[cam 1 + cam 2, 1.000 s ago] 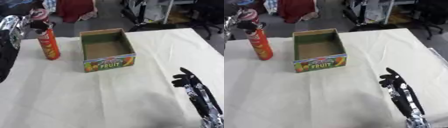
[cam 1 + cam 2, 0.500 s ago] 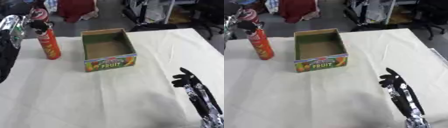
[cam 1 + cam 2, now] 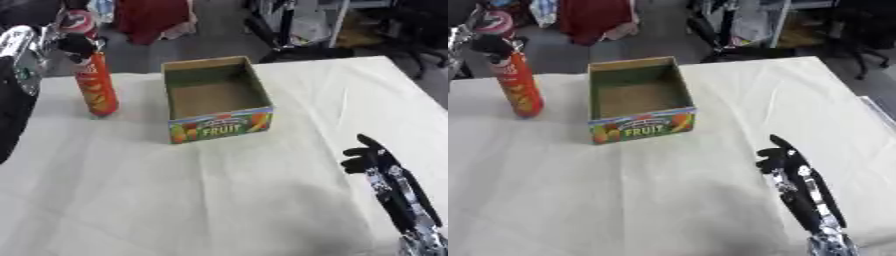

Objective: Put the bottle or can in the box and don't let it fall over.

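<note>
Can (image 3: 94, 85), tall, red and narrow, is seen upright, barely off the table (image 3: 219, 200), just beside the box (image 3: 216, 102) on its left side and apart from it. The top of the can is met by dark fingers of the left hand (image 3: 77, 42); they are curled round it just below the cap, though the fingers are blurred and the rest of the hand is cut off at the picture's edge. The right hand (image 3: 785, 160) is held idle near the lower right corner, fingers straight and pointing up, with nothing in it.

A fall is judged the chief risk. The can is tall on a small base and is taken near the top, so a sideways pull could tip it before it is lifted clear. The near wall of the box could be clipped by the can's bottom if it is not raised high enough, and the light cardboard box could be shoved along the cloth. A tilted release on the box floor could also let it topple.

The can's cap is in sight above the fingers. Its label cannot be read. The near inner wall of the box is out of sight.
</note>
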{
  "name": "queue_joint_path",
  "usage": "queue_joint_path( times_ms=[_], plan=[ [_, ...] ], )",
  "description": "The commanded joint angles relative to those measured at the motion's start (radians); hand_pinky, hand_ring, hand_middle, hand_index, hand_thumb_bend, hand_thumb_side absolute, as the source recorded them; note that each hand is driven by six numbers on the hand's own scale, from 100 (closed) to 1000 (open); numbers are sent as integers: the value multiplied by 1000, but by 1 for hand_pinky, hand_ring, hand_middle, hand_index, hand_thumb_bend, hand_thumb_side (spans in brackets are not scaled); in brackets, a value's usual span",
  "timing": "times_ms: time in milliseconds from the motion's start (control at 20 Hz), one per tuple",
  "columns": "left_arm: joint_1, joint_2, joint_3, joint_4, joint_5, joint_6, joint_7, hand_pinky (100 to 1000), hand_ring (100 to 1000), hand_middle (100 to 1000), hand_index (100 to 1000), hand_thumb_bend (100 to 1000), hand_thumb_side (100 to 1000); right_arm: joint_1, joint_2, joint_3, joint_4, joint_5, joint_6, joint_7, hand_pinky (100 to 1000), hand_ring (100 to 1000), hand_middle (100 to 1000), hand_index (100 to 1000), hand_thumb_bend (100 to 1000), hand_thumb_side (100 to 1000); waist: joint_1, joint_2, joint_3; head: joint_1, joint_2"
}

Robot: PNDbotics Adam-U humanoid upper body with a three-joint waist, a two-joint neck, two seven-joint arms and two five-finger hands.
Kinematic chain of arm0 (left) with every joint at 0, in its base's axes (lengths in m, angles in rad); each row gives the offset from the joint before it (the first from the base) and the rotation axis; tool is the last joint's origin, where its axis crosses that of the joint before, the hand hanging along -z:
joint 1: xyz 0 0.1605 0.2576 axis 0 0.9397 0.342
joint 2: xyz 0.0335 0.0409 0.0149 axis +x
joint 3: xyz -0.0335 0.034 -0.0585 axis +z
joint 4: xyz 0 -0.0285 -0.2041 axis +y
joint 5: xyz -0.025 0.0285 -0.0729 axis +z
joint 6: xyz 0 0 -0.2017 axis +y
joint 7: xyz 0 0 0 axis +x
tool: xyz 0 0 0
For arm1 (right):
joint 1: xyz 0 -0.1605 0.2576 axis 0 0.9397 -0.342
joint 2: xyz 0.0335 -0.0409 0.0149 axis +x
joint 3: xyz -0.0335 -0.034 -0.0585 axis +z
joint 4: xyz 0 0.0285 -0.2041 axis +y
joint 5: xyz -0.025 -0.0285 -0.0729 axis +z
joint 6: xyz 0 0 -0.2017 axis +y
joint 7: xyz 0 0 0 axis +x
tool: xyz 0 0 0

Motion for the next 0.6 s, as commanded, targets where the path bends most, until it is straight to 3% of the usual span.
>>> queue_joint_path(
  times_ms=[50,300,600],
  plan=[
    [-39,42,-1,-53,38,-9,1,100,310,346,649,151,483,-5,-9,-8,-10,0,-2,-4,668,680,698,944,100,847,3,-19,3,-6,1],
    [-84,7,-7,-140,97,-58,-10,100,305,339,639,144,483,-2,-9,-8,-9,1,-1,-4,668,680,698,944,100,846,1,-23,6,-12,3],
    [-93,-48,-83,-276,181,-136,-80,100,307,343,645,141,492,-3,-9,-4,-8,1,-2,-1,668,680,698,944,100,845,-1,-25,5,-9,2]
  ],
)
